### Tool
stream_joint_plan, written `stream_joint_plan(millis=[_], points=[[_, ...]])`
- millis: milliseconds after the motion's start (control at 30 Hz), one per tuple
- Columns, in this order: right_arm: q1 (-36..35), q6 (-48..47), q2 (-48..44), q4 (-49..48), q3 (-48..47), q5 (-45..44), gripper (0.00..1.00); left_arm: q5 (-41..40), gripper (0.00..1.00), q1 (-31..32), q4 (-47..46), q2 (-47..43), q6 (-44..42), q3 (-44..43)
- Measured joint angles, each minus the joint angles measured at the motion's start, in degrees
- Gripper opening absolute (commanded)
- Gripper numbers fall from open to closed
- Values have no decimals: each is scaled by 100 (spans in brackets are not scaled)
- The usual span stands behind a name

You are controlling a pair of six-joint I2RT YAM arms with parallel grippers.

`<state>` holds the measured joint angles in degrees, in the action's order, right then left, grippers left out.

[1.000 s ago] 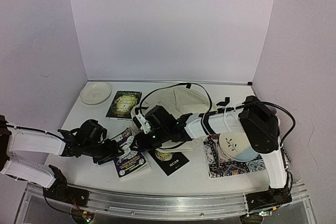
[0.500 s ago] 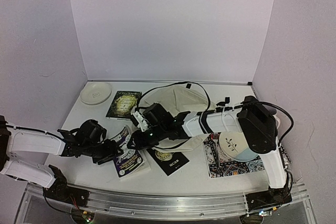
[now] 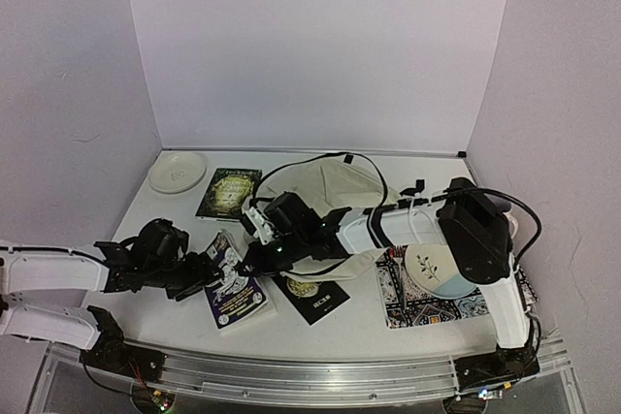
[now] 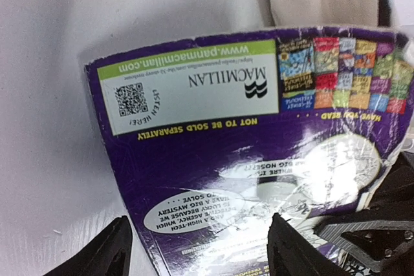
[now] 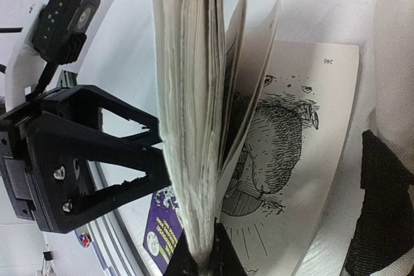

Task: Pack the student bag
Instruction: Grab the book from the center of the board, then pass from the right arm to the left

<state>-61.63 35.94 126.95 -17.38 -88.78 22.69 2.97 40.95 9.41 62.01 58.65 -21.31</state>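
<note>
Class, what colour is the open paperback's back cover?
Purple, with a green-and-white strip; the paperback shows best in the left wrist view.

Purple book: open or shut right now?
Open. In the right wrist view, the purple book has pages fanned upright and one illustrated page lying flat.

Lilac walls (image 3: 310,46) (plain), white table (image 3: 170,215)

Purple book (image 4: 259,159), back cover, print inverted in left wrist view: "MACMILLAN"; green strip "www.panmacmillan.com"; QR code beside "LISTEN HERE!"; yellow "NOT TO BE SOLD SEPARATELY"; "HAVE YOU READ". Open page (image 5: 304,127): corner number "246". Black book (image 3: 312,296): lettering illegible.
</note>
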Motion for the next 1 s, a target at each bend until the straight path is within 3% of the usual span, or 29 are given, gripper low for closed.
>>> stream_joint_plan(millis=[400,633,1000], points=[[102,410,-1235,-1342,1071,350,0,-699,88,0,-36,-2165,417,277],[341,817,-1615,-2427,1540,501,0,-383,89,0,-894,-2066,560,596],[407,1224,-1615,-3170,1708,701,0,255,83,0,-2562,-1971,832,995]])
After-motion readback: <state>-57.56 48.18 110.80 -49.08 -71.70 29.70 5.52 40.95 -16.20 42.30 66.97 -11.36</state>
